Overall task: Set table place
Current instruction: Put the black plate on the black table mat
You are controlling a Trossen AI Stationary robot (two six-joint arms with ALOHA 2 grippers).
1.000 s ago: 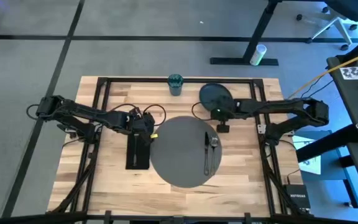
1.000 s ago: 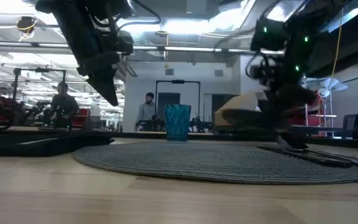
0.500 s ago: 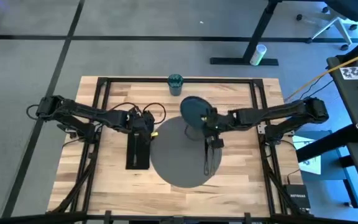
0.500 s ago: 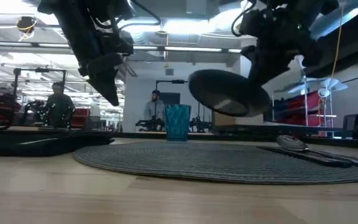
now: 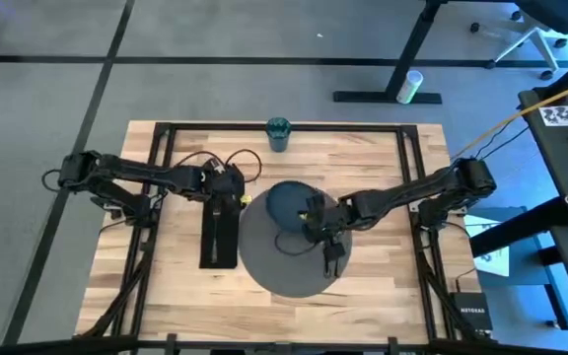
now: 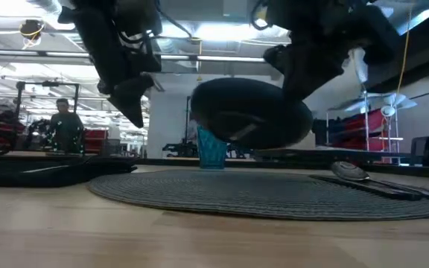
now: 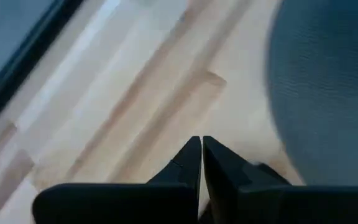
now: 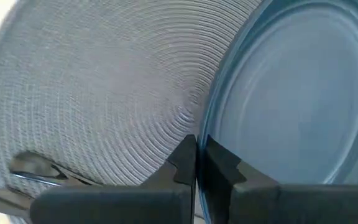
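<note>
A dark round plate (image 5: 284, 204) hangs above the large grey mat (image 5: 289, 258), with my right gripper (image 5: 314, 211) shut on it. The plate (image 6: 248, 115) is clear of the mat (image 6: 259, 193) in the low view. A metal knife and spoon (image 5: 330, 251) lie on the right part of the mat. The black napkin (image 5: 218, 235) lies flat on the table (image 5: 166, 286) left of the mat. Shut and empty, my left gripper (image 5: 227, 185) hovers over the napkin's far end. The teal cup (image 5: 279, 133) stands at the far edge. My right gripper pinches the plate's rim (image 8: 211, 134) between its two fingers, on the side of the plate toward the table's right. The fingers come from the table's right, slanting down. The plate is lifted clear of the mat and tilted.
Black frame rails (image 5: 156, 168) run along the table's left, right and far sides. Bare wood (image 5: 383, 296) lies near the front edge on both sides of the mat. People and equipment (image 6: 65, 126) show in the room beyond the table.
My right gripper has carried the plate from the table's far right toward the left and the near edge, until it hangs over the middle of the mat; the plate has stayed lifted and tilted. My left gripper has shifted slightly toward the far edge.
</note>
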